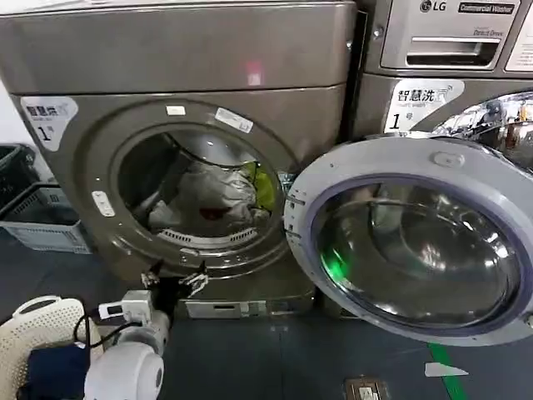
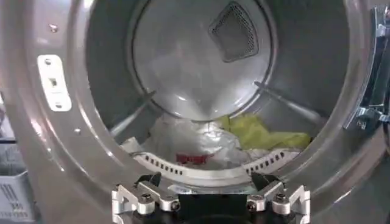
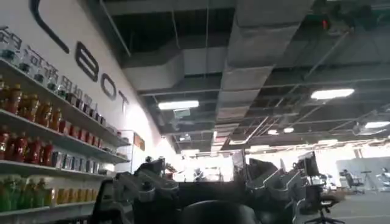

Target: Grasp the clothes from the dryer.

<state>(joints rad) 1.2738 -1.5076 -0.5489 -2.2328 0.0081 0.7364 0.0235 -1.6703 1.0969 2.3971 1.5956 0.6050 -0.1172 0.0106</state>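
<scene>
Lower left of the head view: the left gripper [image 1: 173, 283], fingers apart and empty, hovers at the dryer [image 1: 191, 58] porthole's lower rim. Inside, centre frame, lie the clothes [image 1: 212, 200] — light, limp, likely easiest pinched at a raised white fold.

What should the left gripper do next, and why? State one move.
Probably reach forward through the porthole: the left gripper sits open just below the dryer opening, door swung aside, and the clothes lie untouched at the drum's front.
</scene>
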